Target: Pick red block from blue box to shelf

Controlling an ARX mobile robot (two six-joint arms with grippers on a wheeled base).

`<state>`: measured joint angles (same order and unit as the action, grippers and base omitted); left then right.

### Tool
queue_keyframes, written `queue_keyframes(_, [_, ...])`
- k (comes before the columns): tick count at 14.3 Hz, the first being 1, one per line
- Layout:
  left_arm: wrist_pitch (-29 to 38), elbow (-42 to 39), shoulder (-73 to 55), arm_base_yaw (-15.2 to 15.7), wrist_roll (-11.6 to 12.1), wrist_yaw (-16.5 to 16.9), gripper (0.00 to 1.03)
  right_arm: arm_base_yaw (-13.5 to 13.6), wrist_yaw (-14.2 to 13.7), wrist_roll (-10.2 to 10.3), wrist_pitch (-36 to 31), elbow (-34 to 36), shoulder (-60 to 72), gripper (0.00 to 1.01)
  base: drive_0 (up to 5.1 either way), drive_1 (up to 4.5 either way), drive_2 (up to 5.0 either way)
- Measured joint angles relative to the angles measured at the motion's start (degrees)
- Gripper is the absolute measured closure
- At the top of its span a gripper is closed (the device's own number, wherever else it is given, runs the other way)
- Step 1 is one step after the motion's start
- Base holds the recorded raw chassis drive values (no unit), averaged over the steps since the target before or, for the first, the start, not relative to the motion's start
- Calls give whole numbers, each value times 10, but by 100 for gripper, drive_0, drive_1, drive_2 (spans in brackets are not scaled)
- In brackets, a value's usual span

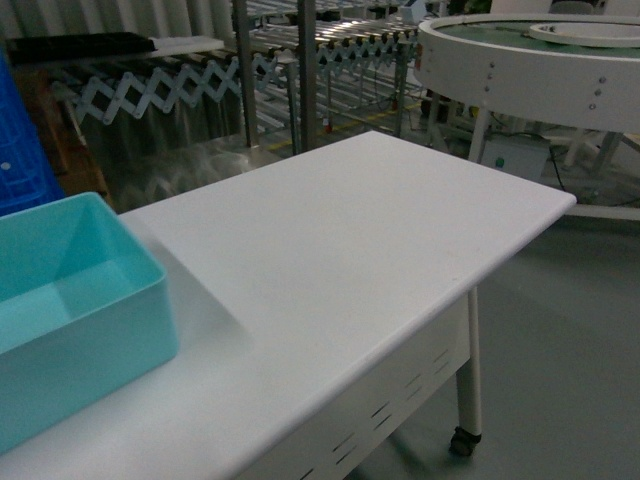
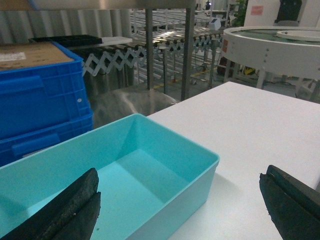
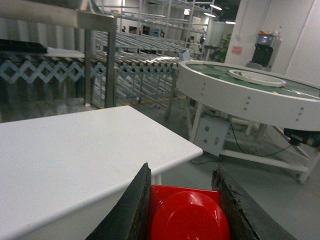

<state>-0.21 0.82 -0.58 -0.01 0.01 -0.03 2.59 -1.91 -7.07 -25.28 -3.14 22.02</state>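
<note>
- While you hold the red block clamped between the jaws of your right hand, note that it hangs past the counter's edge, over open floor. Any slip drops it to the floor, not onto a surface.
- Your grip shows only in the right wrist view. The dark fingers press both sides of the block; how deep the hold goes is cut off by the lower edge, so its security cannot be confirmed.
- Your left hand is spread wide and holds nothing, poised above the near end of the blue box. The stretch of box floor in view is bare.
- The blue box sits at the left end of the counter, with a dark-blue crate behind it carrying a cardboard sheet.
- The shelf shows only as steel uprights and rails beyond the counter. Judged from here, reaching it means carrying the block past the counter; a swing too low or too close could knock the block against the counter edge or an upright and loosen it.
- A white round conveyor table stands to the right; a wide arc that way risks contact.
- Neither arm appears in the head view, so you cannot judge their clearance from it.
- No landing tier on the shelf is visible; its height and free space are undetermined.
</note>
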Motion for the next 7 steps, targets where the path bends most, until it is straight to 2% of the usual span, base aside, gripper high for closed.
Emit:
queue_keyframes(5, [0, 0, 0, 0, 0, 0, 5, 0, 0, 0, -1, 0, 0, 72, -163, 219, -545])
queue_keyframes(7, [-4, 0, 0, 0, 0, 0, 5, 0, 0, 0, 0, 0, 3, 72, -147, -147, -147])
